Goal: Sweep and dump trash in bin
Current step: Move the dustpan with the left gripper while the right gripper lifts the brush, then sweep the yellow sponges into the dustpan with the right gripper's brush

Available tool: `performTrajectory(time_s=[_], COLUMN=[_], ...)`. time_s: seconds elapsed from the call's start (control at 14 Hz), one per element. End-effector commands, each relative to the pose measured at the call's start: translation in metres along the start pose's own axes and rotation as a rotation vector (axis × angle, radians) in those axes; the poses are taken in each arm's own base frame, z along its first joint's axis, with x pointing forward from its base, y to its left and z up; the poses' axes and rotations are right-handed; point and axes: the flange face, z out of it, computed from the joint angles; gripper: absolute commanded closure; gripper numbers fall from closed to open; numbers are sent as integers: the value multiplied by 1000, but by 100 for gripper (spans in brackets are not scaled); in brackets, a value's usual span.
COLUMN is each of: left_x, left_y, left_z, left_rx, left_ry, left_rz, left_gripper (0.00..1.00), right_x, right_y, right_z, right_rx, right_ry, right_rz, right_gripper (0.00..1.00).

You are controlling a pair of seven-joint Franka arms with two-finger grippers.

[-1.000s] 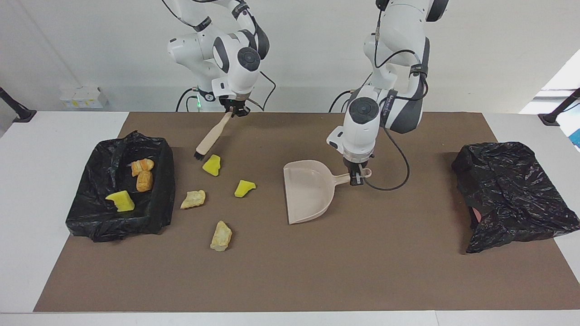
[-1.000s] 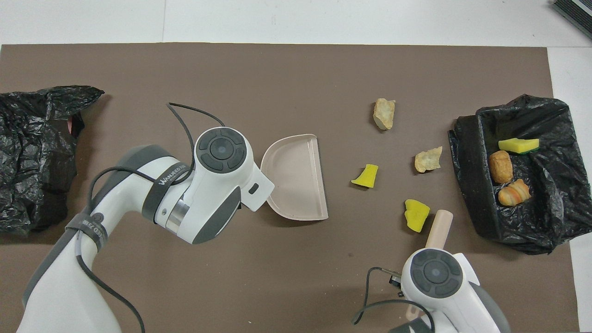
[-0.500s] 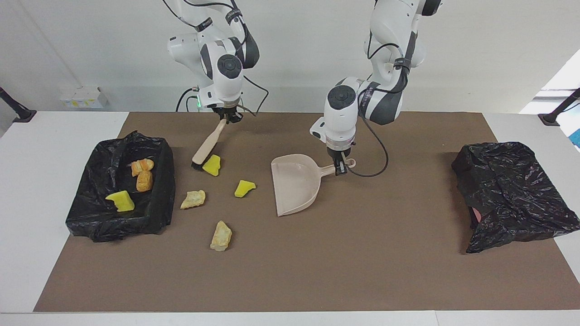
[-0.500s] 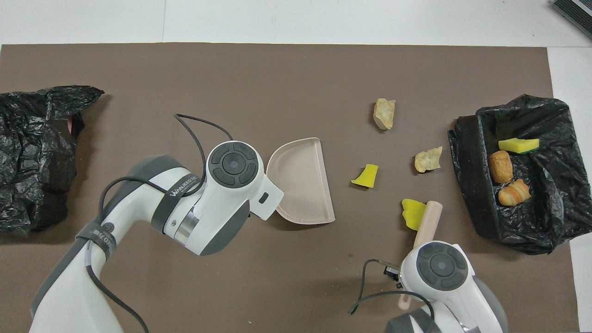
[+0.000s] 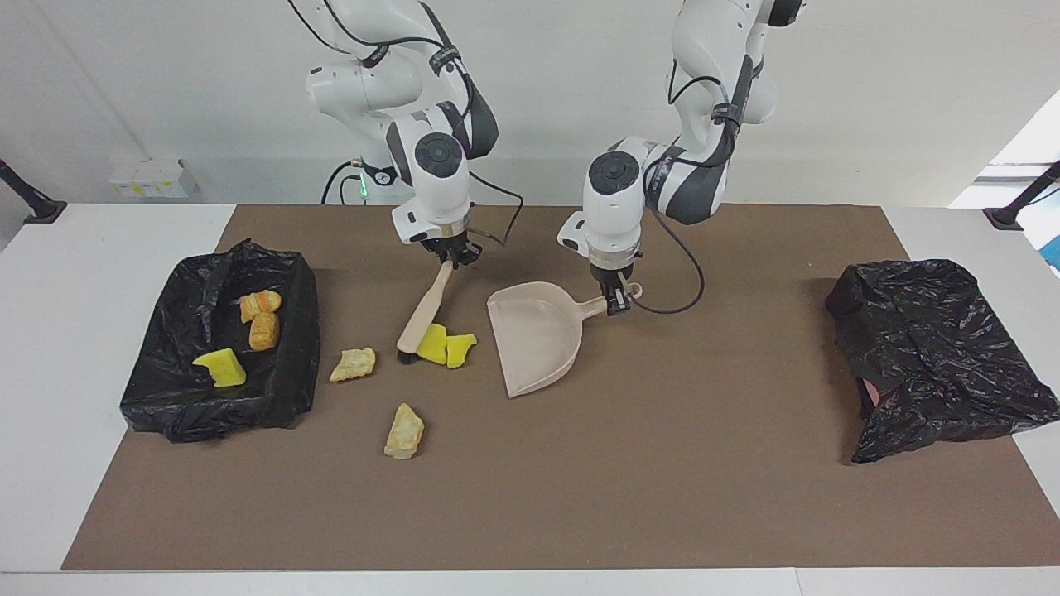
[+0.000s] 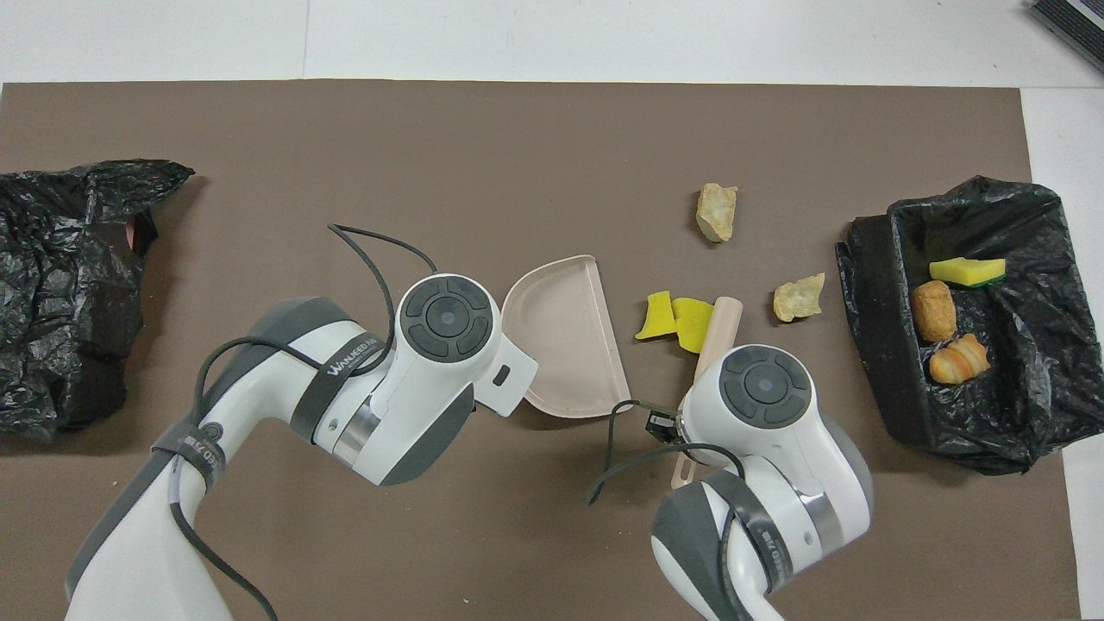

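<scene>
The only writing I can read is the grey band on my left forearm, which the overhead view shows as "WANJEED"; the rest of it and the band on my right arm are too small to make out. My left gripper [image 5: 614, 308] is clamped on the handle of the beige dustpan [image 5: 537, 346], which rests on the brown mat [image 5: 580, 497] with its open mouth toward the trash. My right gripper [image 5: 448, 257] is closed on the handle of the brush [image 5: 422, 315], whose bristles touch two yellow sponge pieces [image 5: 447, 347] lying together just beside the dustpan's mouth. Only the facing view shows either grip; from overhead my wrists cover both. Two tan lumps [image 5: 354, 364] lie loose on the mat, and the lined bin [image 5: 298, 364] holds three more pieces. A crumpled black bag [image 5: 936, 356] sits at my left arm's end.
</scene>
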Motion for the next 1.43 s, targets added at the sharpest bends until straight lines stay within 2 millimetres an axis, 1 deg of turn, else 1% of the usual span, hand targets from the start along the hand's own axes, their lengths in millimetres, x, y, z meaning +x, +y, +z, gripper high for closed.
performTrajectory(time_s=[0.0, 0.07, 0.21, 0.29, 0.43, 0.5, 0.57, 0.71, 0.86, 0.93, 1.0, 1.07, 1.21, 1.36], left_x=[-4, -3, -2, -2, -1, 0, 0, -2, -2, -3, -3, -3, -2, -2], left_y=[8, 8, 6, 6, 5, 5, 2, -1, -3, -4, -6, -6, -6, -6], left_z=[-3, -1, 2, 1, 1, 2, 1, 1, 1, 0, 1, 2, 2, 1], left_rx=[23, 24, 28, 31, 35, 39, 46, 51, 52, 51, 48, 50, 50, 50], left_ry=[9, 11, 19, 21, 28, 34, 42, 49, 50, 53, 56, 62, 64, 66], left_rz=[-12, -11, -13, -13, -31, -34, -35, -40, -46, -49, -54, -56, -57, -56], left_gripper=[100, 100, 100, 100, 100, 100, 100, 100, 100, 100, 100, 100, 100, 100], right_x=[1, -13, -35, -51, -75, -86, -90, -81, -65, -48, -31, -16, 1, 15], right_y=[-17, -27, -37, -45, -57, -64, -69, -72, -64, -53, -42, -30, -12, 9], right_z=[-5, -8, -10, -12, -15, -18, -24, -38, -41, -44, -53, -58, -72, -76], right_rx=[17, 33, 38, 35, 22, 20, 26, 43, 57, 67, 69, 29, -47, -88], right_ry=[-31, -47, -89, -100, -102, -95, -84, -54, -40, -37, -25, -8, 15, 8], right_rz=[-83, -118, -232, -290, -351, -377, -394, -474, -554, -526, -499, -489, -463, -410], right_gripper=[100, 100, 100, 100, 100, 100, 100, 100, 100, 100, 100, 100, 100, 100])
